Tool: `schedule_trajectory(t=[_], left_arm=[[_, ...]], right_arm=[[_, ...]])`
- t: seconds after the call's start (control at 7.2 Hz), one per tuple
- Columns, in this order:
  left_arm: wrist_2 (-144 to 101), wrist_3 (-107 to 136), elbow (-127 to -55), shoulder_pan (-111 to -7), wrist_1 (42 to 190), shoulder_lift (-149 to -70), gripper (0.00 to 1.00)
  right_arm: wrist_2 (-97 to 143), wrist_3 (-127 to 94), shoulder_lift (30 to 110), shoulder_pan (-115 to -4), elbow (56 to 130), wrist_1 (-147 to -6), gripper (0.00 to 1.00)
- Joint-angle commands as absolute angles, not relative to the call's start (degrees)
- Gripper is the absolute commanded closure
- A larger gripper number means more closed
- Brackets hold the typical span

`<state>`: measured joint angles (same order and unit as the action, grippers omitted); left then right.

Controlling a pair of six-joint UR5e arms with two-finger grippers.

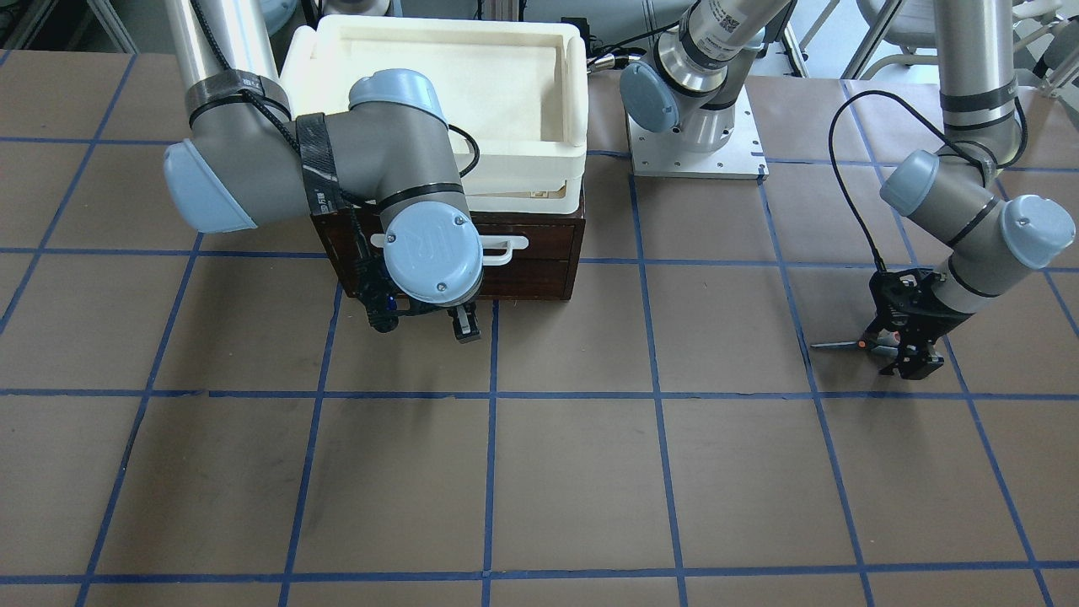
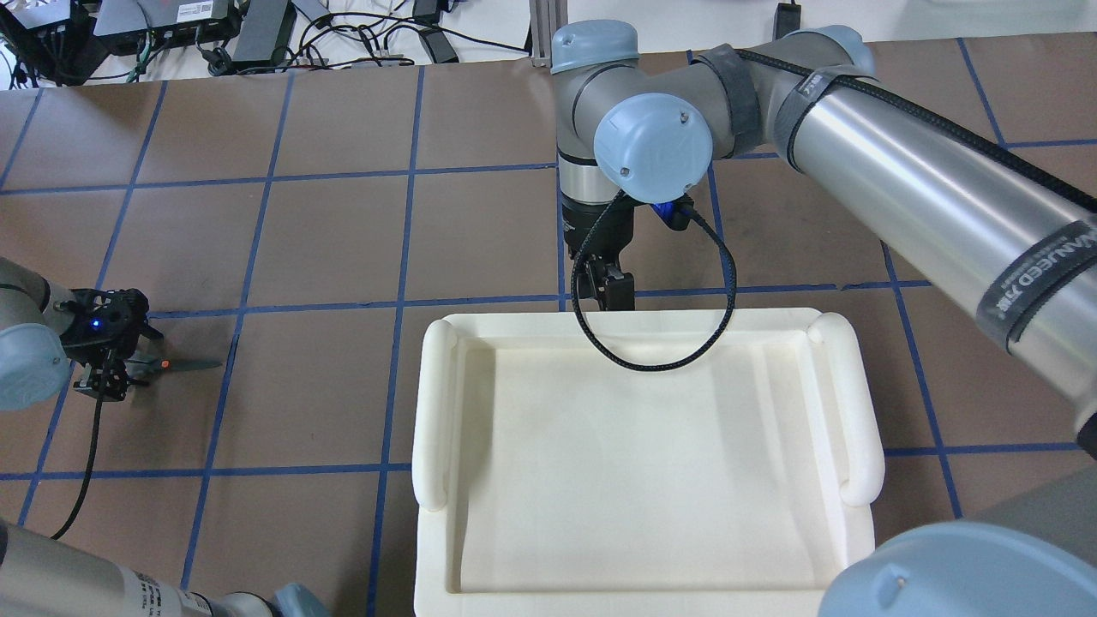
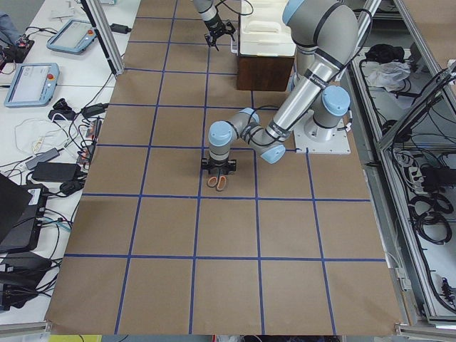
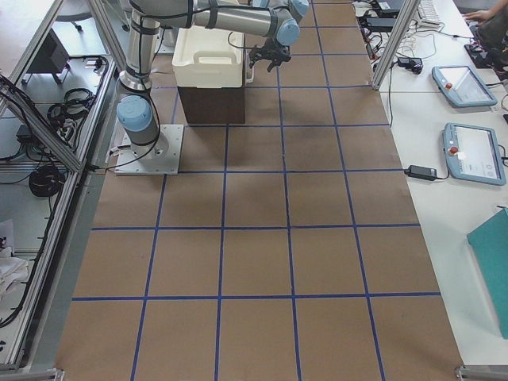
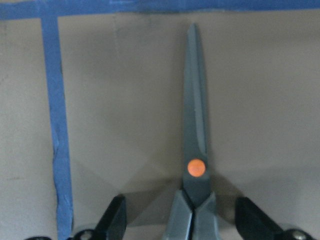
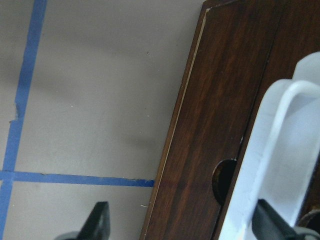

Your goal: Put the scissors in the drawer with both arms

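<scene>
At the left end effector, noted a released state: fingers spread at the bottom of the left wrist view, one each side of the scissors, just below the orange pivot dot and seemingly clear of both flanks. Judged this a straddle, set for a pinch across the narrow neck. Found the scissors flat on the bench, blades together, at the right edge of the front-facing view, well apart from the drawer at upper centre.

At the right end effector, noted the same released state, tips low in the right wrist view, aimed at the dark drawer front with the white bar handle at the frame's right, near but not gripped. Read that as a stance for pulling: one arm to open, the other to carry. Saw the drawer shut, no pale interior on show.

Got from the wrist views things lost in the wide ones: the open gaps between fingers, and the blade lying parallel to a blue tape line at the frame's left. Got from the overhead view only the cream-white tray at lower centre, hiding the drawer beneath; needed the front-facing view for the dark front. Picked out the orange-lined handle loops only in the left side view, mid-frame.
</scene>
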<state>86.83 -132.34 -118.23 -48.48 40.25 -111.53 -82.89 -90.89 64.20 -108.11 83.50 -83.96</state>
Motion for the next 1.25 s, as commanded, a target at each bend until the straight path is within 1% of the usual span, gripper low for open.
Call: schedule_trajectory(t=[0.0, 0.14, 0.42, 0.69, 0.83, 0.97, 1.11], left_arm=[[86.4, -132.1, -118.3, -48.6, 41.0, -111.5, 0.2], [86.4, -131.8, -118.3, -48.6, 41.0, -111.5, 0.22], [86.4, -132.0, -118.2, -48.6, 41.0, -111.5, 0.33], [86.4, -131.9, -118.2, -48.7, 41.0, -111.4, 0.41], [86.4, -132.1, -118.2, -48.7, 41.0, -111.2, 0.55], [86.4, -132.3, -118.2, -48.7, 41.0, -111.3, 0.59], [86.5, -132.2, -118.2, -48.7, 41.0, -111.3, 0.59]], right_arm=[[-83.0, -90.8, 63.6, -108.1, 83.5, -84.0, 0.0], [-83.0, -90.7, 63.3, -108.1, 83.5, -83.8, 0.0], [-83.0, -90.7, 62.8, -108.1, 83.5, -83.9, 0.0], [-83.1, -90.2, 62.8, -108.1, 83.5, -84.5, 0.0], [-83.3, -89.8, 62.8, -108.1, 83.4, -84.9, 0.0], [-83.4, -89.7, 62.8, -108.1, 83.4, -85.8, 0.0], [-83.1, -89.8, 62.7, -108.1, 83.5, -85.7, 0.0]])
